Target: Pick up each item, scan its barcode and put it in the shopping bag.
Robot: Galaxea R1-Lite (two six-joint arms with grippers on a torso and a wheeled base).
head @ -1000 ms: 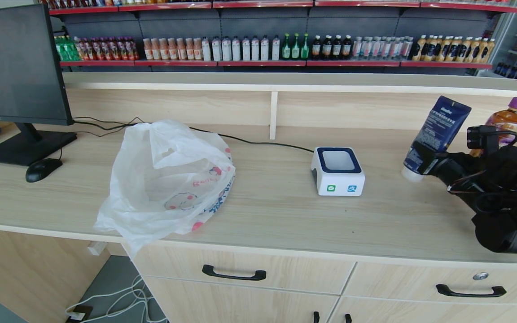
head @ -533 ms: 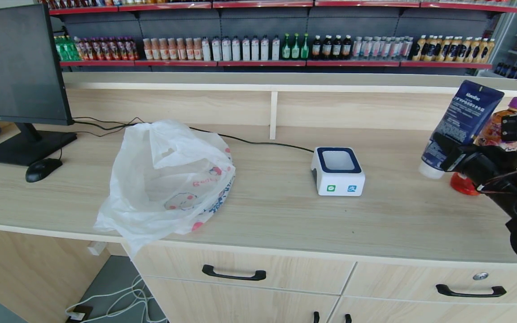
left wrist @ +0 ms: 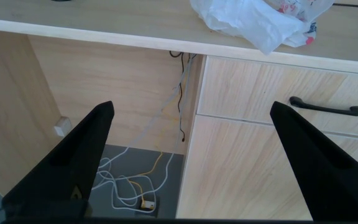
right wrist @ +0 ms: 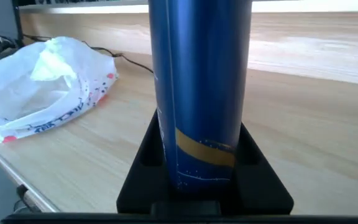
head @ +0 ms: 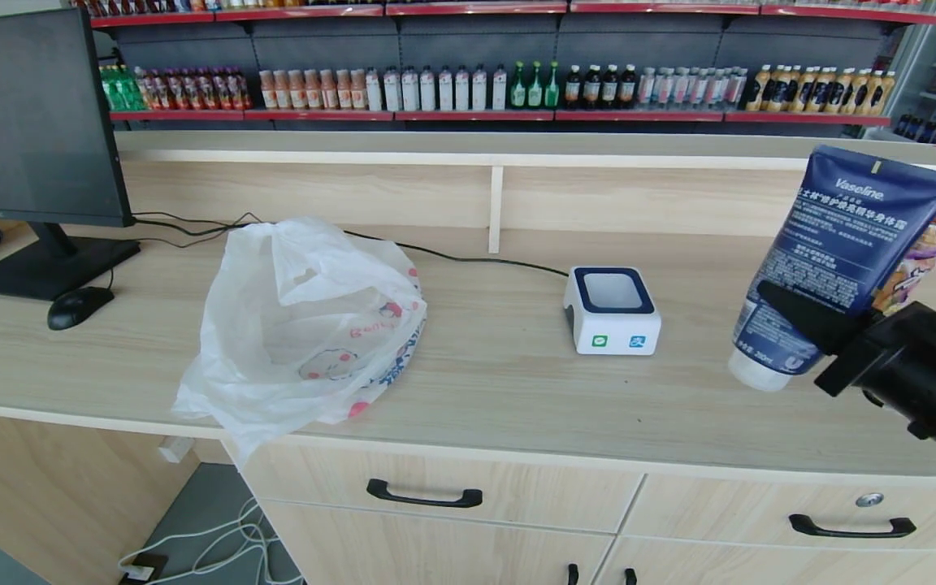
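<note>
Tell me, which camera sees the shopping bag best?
The head view: the whole shopping bag lies open on the counter. The right wrist view shows it from the side; the left wrist view, just its overhanging edge.

monitor [head: 29, 122] far left on counter [head: 517, 398], shopping bag [head: 305, 325] left of scanner [head: 612, 309], tube [head: 842, 236] at right

lotion tube [head: 850, 236]: 1 | shopping bag [head: 305, 325]: 1 | barcode scanner [head: 610, 313]: 1 | drink bottle [head: 923, 252]: 1 | monitor [head: 29, 114]: 1 | mouse [head: 78, 306]: 1
</note>
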